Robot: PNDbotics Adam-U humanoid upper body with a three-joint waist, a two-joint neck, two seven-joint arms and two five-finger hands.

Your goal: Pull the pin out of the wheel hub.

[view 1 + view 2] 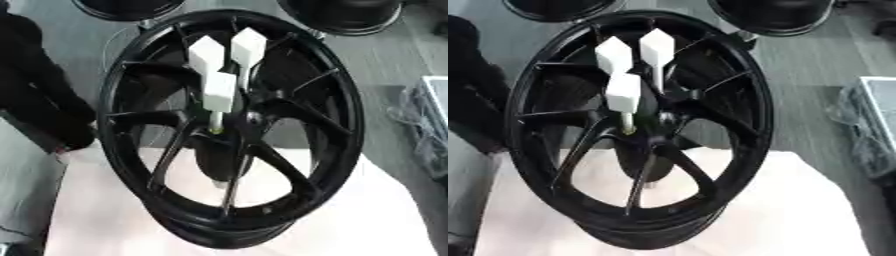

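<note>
A large black multi-spoke alloy wheel (pixel 229 130) filled the middle of the frame, standing tilted on a pale cloth-covered table (pixel 367 220) that took up the lower half. Three white, blocky-handled pins stood in the wheel hub (pixel 229 122) region: the nearest pin (pixel 219 95) sat lowest, its thin shaft running down to the hub at the centre, while a second white pin (pixel 206 54) and a third white pin (pixel 248 47) rose just behind it toward the upper middle of the frame. The three handles stood close together, the nearest overlapping the others in the view.

Neither of the robot's hands showed in either view, so whether their fingers were apart or together could not be told. All three pins appeared seated; whether others had stood there could not be judged from this moment.

To draw a pin well, I would judge that a hand should come in from above, close on one white handle alone without knocking its neighbours, and pull straight along the shaft's line, not sideways, since the tilted wheel looked liable to rock on the soft cloth.

As for containers, a pale box-like thing (pixel 435 100) with a tangle of grey cords or wrapping showed at the right edge; its contents could not be made out. Parts of two other dark wheels (pixel 346 15) lay along the top edge.
</note>
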